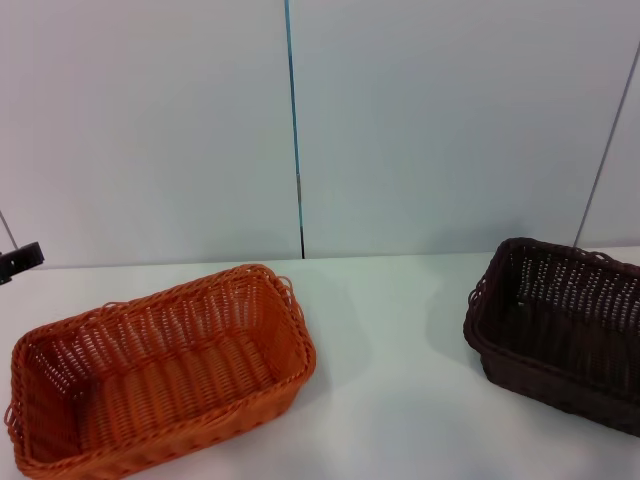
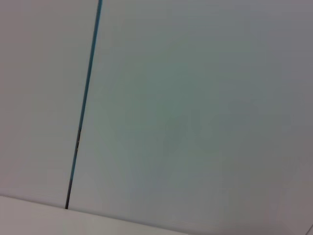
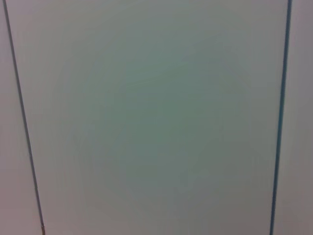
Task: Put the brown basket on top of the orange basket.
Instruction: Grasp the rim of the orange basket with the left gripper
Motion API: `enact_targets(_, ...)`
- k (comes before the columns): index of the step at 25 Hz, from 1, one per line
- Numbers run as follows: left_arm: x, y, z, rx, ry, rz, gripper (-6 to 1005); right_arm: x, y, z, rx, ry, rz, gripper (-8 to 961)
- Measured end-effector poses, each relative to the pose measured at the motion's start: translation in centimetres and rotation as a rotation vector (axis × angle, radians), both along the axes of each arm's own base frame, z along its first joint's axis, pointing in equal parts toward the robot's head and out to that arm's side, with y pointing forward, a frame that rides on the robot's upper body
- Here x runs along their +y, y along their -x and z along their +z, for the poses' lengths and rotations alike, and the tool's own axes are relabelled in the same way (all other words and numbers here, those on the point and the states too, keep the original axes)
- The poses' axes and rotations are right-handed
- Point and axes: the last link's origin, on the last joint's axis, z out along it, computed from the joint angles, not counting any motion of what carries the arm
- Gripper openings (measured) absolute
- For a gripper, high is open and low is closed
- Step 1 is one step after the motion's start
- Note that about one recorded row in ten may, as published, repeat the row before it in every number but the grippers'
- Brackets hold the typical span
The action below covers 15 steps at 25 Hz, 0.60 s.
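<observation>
Presently the brown basket (image 1: 560, 335) sits on the white table (image 1: 390, 400) at the lower right of the head view, upright, its right end cut by the frame edge. Well apart, at the lower left, stands the orange basket (image 1: 160, 370), also upright and holding nothing. Neither gripper is in sight, so their state cannot be told. Both wrist views show only the pale wall (image 2: 195, 98) with its seams.
</observation>
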Motion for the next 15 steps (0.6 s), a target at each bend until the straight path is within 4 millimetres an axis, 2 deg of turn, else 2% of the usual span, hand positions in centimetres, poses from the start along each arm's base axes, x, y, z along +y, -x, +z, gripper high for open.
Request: enact_targets(15,-0.01,0.12,0.12,0.005,-0.002,0.002,875,0.11,0.5,-0.25,-0.017,-0.001,0.026,930)
